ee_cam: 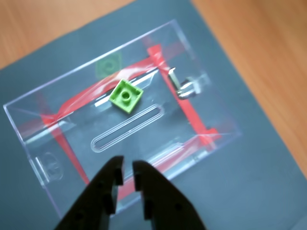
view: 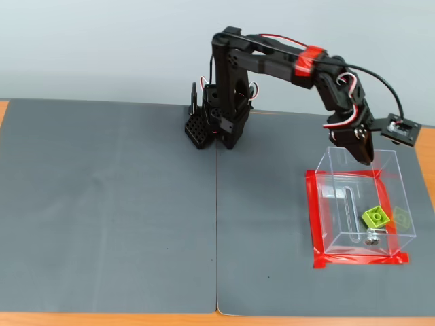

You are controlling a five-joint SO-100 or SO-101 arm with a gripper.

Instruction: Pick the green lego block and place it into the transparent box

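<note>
From the wrist view, the hand point(ee_cam: 127, 168) hangs above the transparent box point(ee_cam: 211, 86), its two black fingers point(ee_cam: 146, 189) nearly together with only a thin gap and nothing between them. The green lego block point(ee_cam: 125, 96) lies on the floor of the box, hollow underside up, near the red tape point(ee_cam: 184, 103) that frames the base, and a small metal piece point(ee_cam: 184, 88) sits by one taped edge. In the fixed view, the arm point(view: 272, 61) reaches from its base across the grey mat point(view: 109, 204) on the desk point(view: 427, 146), and the hand point(view: 365, 157) hovers at the box's point(view: 319, 210) far rim. The block point(view: 375, 216) rests inside, toward the right wall, just beside the metal piece point(view: 372, 238).
</note>
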